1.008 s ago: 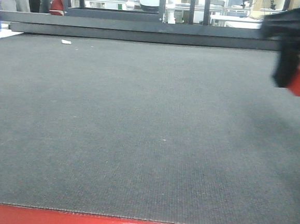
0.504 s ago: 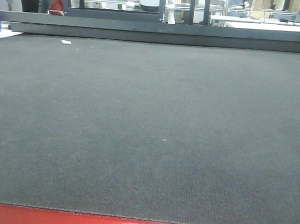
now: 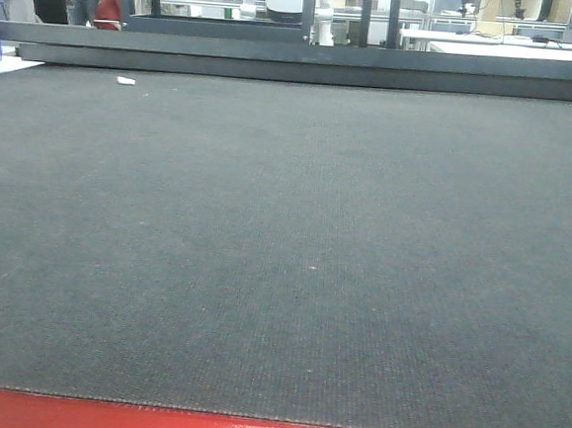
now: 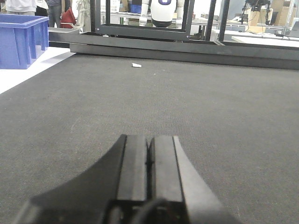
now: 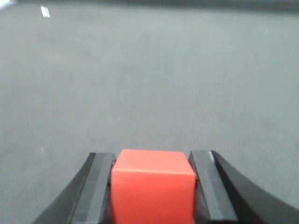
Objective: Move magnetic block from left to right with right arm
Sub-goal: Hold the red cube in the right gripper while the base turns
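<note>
**Block held in right gripper**

Red magnetic block [image 5: 153, 189] clamped between both fingers of the right gripper [image 5: 152, 156], over the grey mat [image 5: 149, 70]. Left gripper [image 4: 149, 139]: fingers pressed together, holding nothing. White scrap [image 4: 136, 65] far left; blue bin [image 4: 21, 39] off the mat's left edge.

Clipped by bottom edge in right wrist view: lower part of magnetic block [image 5: 153, 186] and rear of right hand [image 5: 152, 156]. Soft focus throughout there. Same clipping on left hand [image 4: 149, 140]. Far ahead of it, white scrap [image 4: 136, 65], too small to identify. Off to its left, blue crate [image 4: 23, 39], cut by frame edge.
</note>
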### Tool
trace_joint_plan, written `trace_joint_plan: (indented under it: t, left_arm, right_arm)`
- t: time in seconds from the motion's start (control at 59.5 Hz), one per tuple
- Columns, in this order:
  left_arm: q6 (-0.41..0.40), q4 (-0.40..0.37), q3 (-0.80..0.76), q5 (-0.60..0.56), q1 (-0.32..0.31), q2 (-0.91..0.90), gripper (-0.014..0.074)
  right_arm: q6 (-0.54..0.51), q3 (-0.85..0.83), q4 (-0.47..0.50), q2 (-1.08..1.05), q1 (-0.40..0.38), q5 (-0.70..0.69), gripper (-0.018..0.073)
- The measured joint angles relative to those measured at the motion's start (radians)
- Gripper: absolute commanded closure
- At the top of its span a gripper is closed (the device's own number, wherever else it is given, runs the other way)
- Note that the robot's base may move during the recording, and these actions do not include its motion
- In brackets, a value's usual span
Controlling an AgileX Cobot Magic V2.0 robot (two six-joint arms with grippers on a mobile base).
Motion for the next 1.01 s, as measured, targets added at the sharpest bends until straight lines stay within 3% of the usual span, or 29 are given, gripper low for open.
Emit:
trace_joint_plan:
  t: [1.008]
  left_arm:
    - [0.0, 0.0, 0.0, 0.0, 0.0, 0.0, 0.0712]
  right_arm:
    - [-0.002, 0.0, -0.002, -0.062, 0.0, 0.004, 0.0344]
